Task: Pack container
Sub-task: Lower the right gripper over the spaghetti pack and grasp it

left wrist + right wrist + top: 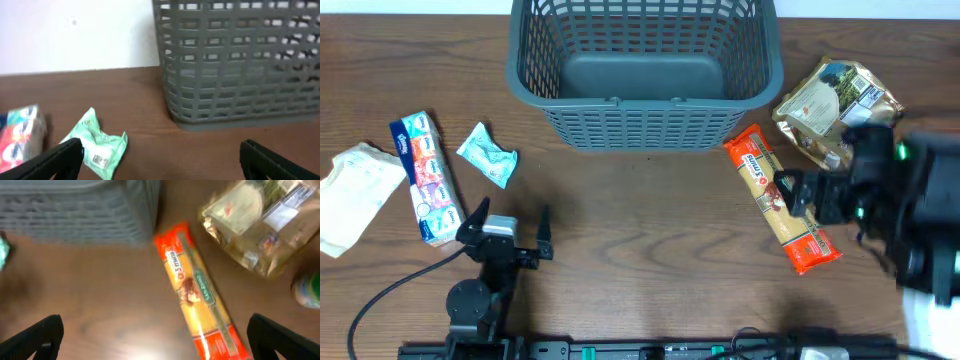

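Observation:
The container, a large grey-blue lattice basket, stands empty at the back centre; it also shows in the left wrist view and the right wrist view. My right gripper is open and hovers over an orange-and-yellow spaghetti pack lying right of the basket. In the right wrist view the pack lies between the spread fingers. My left gripper is open and empty at the front left, raised well over the table.
A gold foil bag with a label lies right of the basket. A mint-green packet, a blue-and-red tissue pack and a white bag lie at the left. The packet lies by my left finger.

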Motion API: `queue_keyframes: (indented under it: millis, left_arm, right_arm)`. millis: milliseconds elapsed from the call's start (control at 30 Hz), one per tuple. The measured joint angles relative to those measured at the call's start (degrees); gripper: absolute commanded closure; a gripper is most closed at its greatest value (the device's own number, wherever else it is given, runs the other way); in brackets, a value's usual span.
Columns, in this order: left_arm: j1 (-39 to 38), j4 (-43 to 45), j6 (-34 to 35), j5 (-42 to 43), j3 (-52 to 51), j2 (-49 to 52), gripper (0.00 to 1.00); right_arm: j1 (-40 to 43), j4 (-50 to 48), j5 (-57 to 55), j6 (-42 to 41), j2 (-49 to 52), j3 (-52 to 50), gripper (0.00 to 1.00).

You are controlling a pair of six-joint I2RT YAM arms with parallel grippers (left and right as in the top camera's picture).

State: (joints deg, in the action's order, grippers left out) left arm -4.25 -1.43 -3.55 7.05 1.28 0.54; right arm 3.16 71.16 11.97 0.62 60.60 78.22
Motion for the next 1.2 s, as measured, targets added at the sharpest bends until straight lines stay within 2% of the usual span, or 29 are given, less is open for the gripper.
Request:
queue_keyframes:
  millis: [200, 400, 667, 1200]
  left_arm:
    - [0.0, -0.1, 3.4, -1.3, 0.0, 0.0, 0.02]
    - [0.0, -0.1, 3.8, -1.5, 0.0, 0.0, 0.02]
    - [0.0, -0.1, 3.8, -1.5, 0.0, 0.0, 0.02]
    - [0.0, -0.2, 4.0, -1.5, 0.0, 0.0, 0.02]
  right_arm:
    - [0.0, 12.4, -5.3, 10.5, 12.1, 10.0, 0.01]
    - [0.0, 12.8, -11.6, 19.2, 19.3, 11.0, 0.01]
    - [0.0, 1.7, -11.6, 23.8, 23.8, 6.0, 0.01]
    - [0.0, -29.0, -7.3, 25.4, 27.3, -21.3, 0.01]
